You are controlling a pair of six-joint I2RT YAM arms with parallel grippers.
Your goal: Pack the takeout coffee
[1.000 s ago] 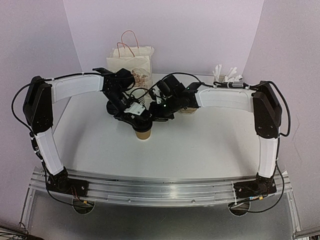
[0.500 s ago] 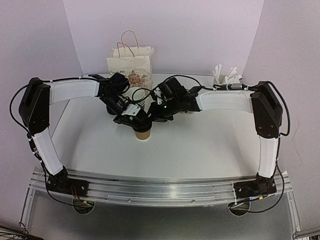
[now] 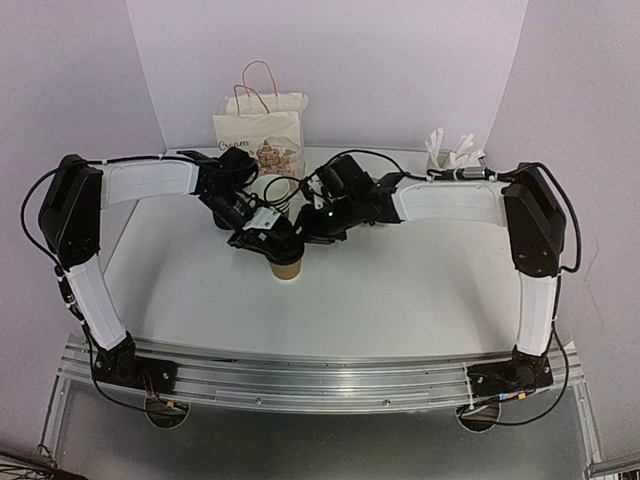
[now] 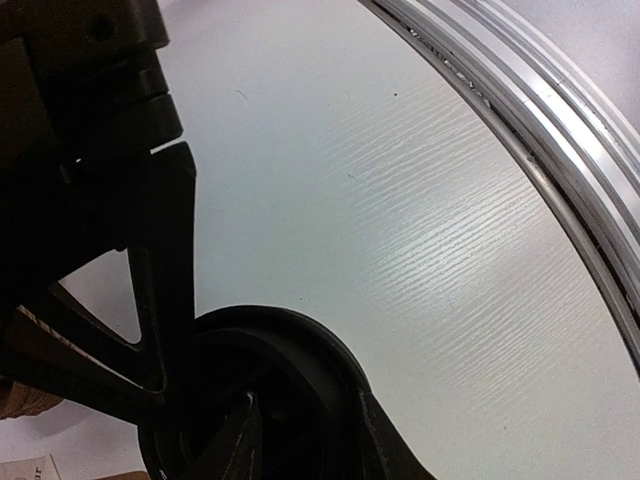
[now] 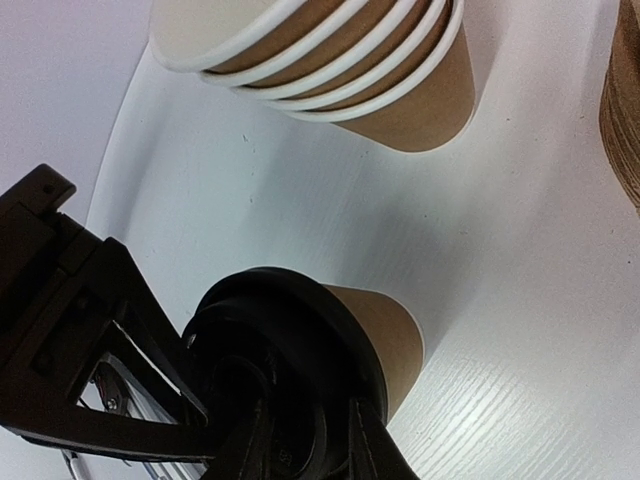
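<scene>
The takeout coffee, a small brown paper cup (image 3: 287, 267) capped by a round black plastic lid (image 5: 280, 340), stands upright on the white wood-grain counter (image 3: 400, 290), near its middle and slightly left. Both arms reach in over it from either side.

The left gripper (image 4: 300, 440) comes from the far left, its fingers set a little apart on the lid's top. Whether they pinch the lid or only rest on it cannot be told. The right gripper (image 5: 305, 450) comes from the far right, its fingers likewise slightly apart, one by the lid's rim and one further in. Its grip cannot be told either.

Just beyond the coffee, a nested stack of lidless brown paper cups (image 5: 330, 60) with white rims stands upright on the counter, apart from it. At the far edge, left of centre, a cream paper bag (image 3: 262, 135) with looped handles stands upright against the wall.
</scene>
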